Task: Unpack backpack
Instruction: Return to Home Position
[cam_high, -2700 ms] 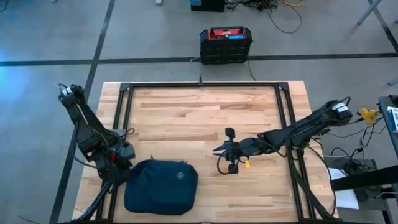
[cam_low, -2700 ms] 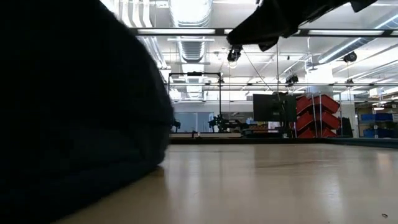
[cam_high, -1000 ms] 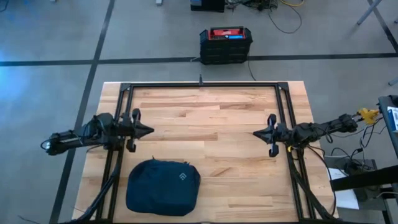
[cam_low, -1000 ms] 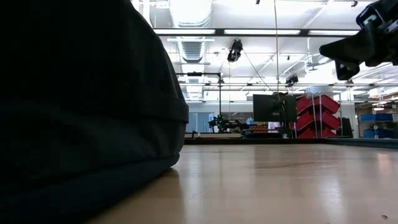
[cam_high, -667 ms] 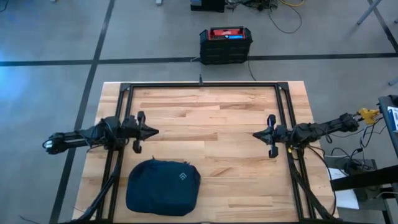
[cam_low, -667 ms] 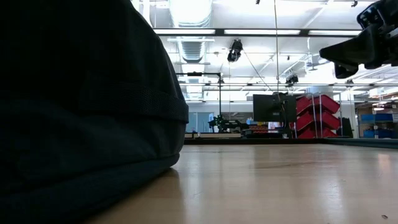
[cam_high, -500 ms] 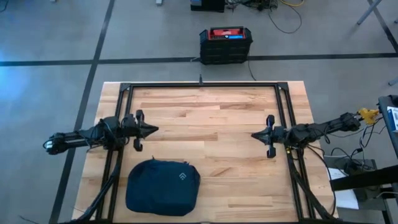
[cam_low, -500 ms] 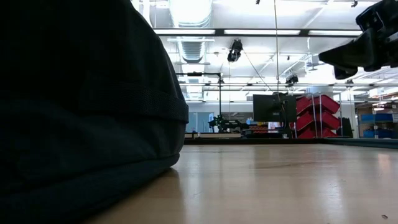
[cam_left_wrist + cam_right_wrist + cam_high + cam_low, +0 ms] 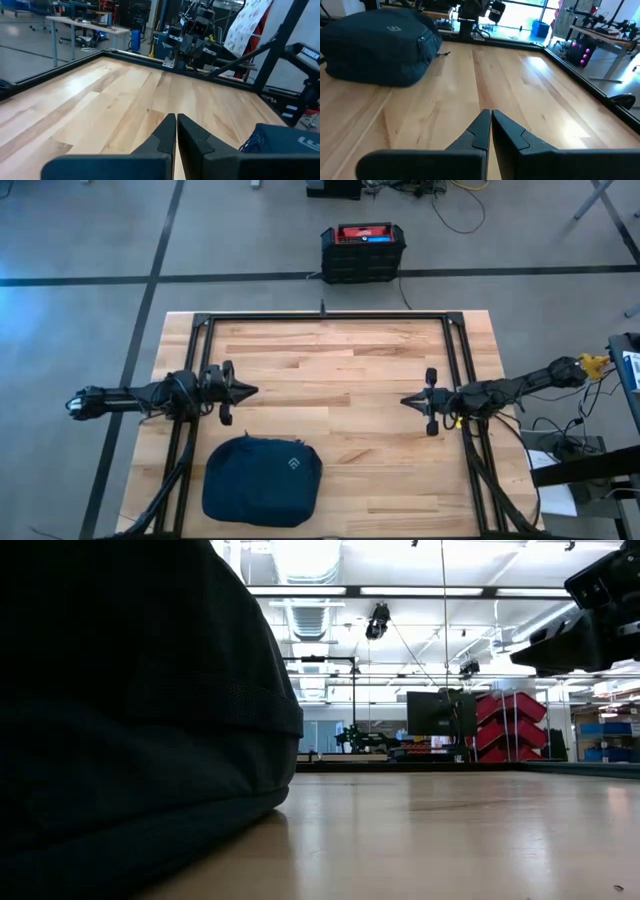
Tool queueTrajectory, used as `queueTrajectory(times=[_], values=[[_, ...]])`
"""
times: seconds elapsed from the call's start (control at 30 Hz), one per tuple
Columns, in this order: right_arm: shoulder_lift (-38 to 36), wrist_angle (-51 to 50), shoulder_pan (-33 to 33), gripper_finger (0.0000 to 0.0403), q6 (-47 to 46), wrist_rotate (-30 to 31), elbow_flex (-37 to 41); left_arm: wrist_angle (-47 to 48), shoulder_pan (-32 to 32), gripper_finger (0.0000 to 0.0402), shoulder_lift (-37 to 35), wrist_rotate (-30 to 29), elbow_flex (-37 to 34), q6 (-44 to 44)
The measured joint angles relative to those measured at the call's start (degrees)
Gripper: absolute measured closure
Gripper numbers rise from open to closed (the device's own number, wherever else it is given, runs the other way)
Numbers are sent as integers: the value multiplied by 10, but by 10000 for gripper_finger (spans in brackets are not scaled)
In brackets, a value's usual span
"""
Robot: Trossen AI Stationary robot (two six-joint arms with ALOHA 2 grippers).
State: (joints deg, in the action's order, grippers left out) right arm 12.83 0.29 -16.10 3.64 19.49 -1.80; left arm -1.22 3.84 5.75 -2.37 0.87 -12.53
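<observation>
The dark navy backpack lies flat on the wooden table near its front left corner, white diamond logo up; it also shows in the right wrist view, the left wrist view and close up in the low view. My left gripper hovers shut above the table's left side, just beyond the backpack's far edge. My right gripper hovers shut above the table's right side. Neither touches anything.
A black metal frame runs along the table's far, left and right edges. A black crate with a red top stands on the floor behind the table. Bare wood lies between the two grippers.
My left gripper has moved toward the table's right edge, my right gripper toward the left edge, so both reach a little farther over the table. The backpack has stayed where it was.
</observation>
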Motion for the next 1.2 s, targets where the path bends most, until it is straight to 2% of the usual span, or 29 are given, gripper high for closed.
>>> queueTrajectory(times=[1.2], values=[[2, 0, 0, 401, 0, 0, 0, 0, 0, 402, 80, 0, 2, 2]])
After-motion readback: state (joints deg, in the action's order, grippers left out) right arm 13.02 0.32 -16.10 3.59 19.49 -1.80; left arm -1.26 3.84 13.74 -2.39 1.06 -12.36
